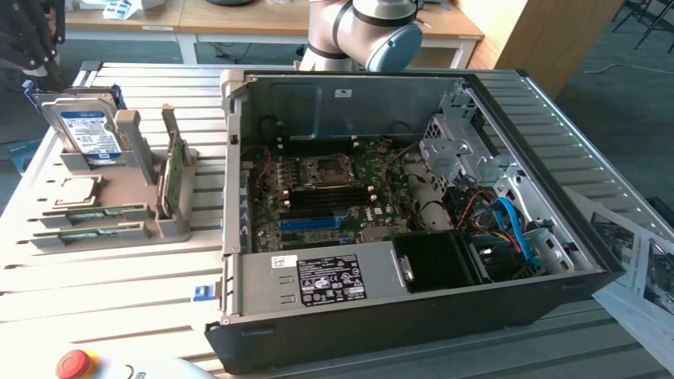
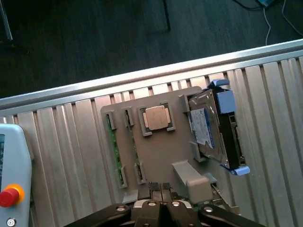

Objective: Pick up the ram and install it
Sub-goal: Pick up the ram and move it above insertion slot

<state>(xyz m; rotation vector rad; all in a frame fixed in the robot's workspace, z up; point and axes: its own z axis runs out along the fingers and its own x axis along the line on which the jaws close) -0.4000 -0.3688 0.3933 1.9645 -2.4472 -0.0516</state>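
Evidently the approach step: hand (image 2: pixel 159 190) pinched shut, empty, above the rack (image 2: pixel 156 156).
The ram (image 1: pixel 172 170) stands on edge in that rack on the surface (image 1: pixel 106 276), beside the case (image 1: pixel 421 332); grasping it calls for parted fingers (image 2: pixel 153 191) aligned with its thin edge.

Grey holder (image 1: pixel 132 158) on slatted table (image 1: pixel 106 284); hard drive (image 1: pixel 90 130) upright in it, processor chip (image 1: pixel 76 191) flat on it; open computer case (image 1: pixel 316 103) just beside, exterior view's right.
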